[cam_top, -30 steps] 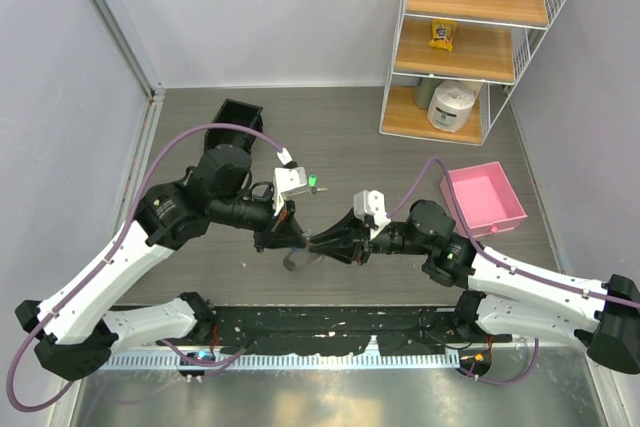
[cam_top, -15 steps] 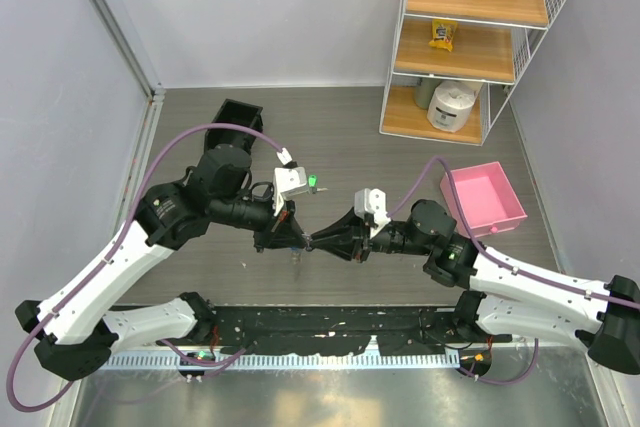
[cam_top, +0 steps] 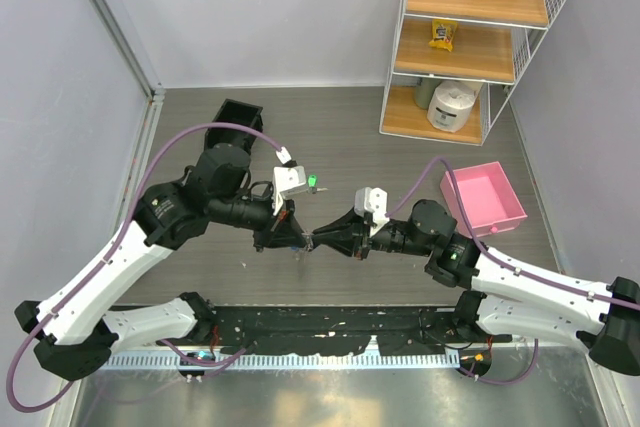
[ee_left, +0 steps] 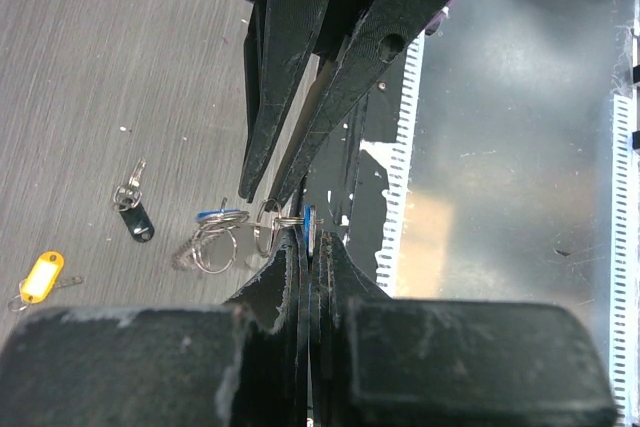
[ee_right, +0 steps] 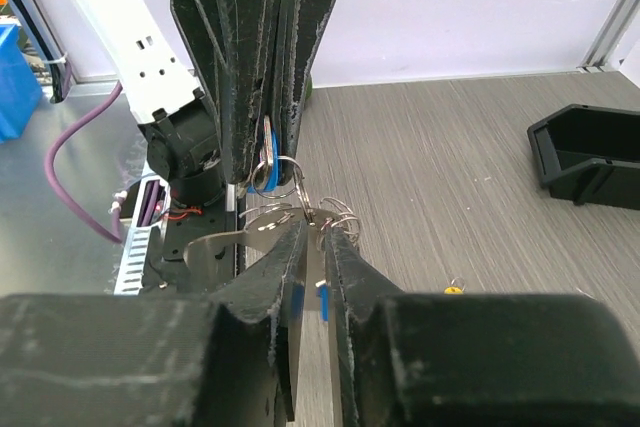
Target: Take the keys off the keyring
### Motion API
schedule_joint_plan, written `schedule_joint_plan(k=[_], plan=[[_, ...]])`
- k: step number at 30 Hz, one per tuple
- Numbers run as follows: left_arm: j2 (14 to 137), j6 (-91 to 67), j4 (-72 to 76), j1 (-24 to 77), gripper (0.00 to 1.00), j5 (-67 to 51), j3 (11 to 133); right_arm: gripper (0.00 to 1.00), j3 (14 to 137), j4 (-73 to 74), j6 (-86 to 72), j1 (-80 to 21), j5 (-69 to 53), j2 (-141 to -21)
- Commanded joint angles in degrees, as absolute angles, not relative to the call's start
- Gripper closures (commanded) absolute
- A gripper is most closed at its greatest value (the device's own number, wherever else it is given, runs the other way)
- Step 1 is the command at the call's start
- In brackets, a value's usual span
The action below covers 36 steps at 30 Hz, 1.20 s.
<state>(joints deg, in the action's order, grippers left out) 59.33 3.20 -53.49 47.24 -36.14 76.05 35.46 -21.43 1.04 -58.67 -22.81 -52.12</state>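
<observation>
Where the left gripper stands fully closed, it pinches the blue-headed key by its plastic head; the right gripper, tip to tip with it above the table, is drawn to a narrow slot and does not yet grip the wire of the keyring, whose other loops and silvery strip dangle just beside both tips; judged light, stiff and slippery, the key is best held by its plastic head and the ring by its wire near the key, since bare metal may slide out; a black-headed key and a yellow-headed key lie on the table, well apart from the ring
</observation>
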Motion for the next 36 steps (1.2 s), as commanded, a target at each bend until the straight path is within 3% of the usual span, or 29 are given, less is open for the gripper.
schedule_joint_plan(k=[1, 11, 25, 30, 36], plan=[[58.6, 2.6, -52.1, 47.3, 1.00, -38.7, 78.8, 0.80, 38.1, -23.0, 2.1, -58.8, -20.9, -50.7], [58.6, 2.4, -52.1, 47.3, 1.00, -38.1, 78.8, 0.73, 37.9, -24.4, 1.8, -58.8, -24.3, -50.0], [59.6, 2.0, -52.3, 47.3, 1.00, -38.3, 79.5, 0.73, 38.7, -24.4, 1.8, -59.2, -27.1, -50.7], [59.8, 2.1, -52.3, 47.3, 1.00, -38.3, 79.5, 0.77, 39.1, -24.5, 1.8, -59.3, -27.2, -51.0], [59.7, 2.0, -52.3, 47.3, 1.00, -38.2, 79.5, 0.95, 39.2, -24.1, 1.6, -59.5, -26.7, -51.0]])
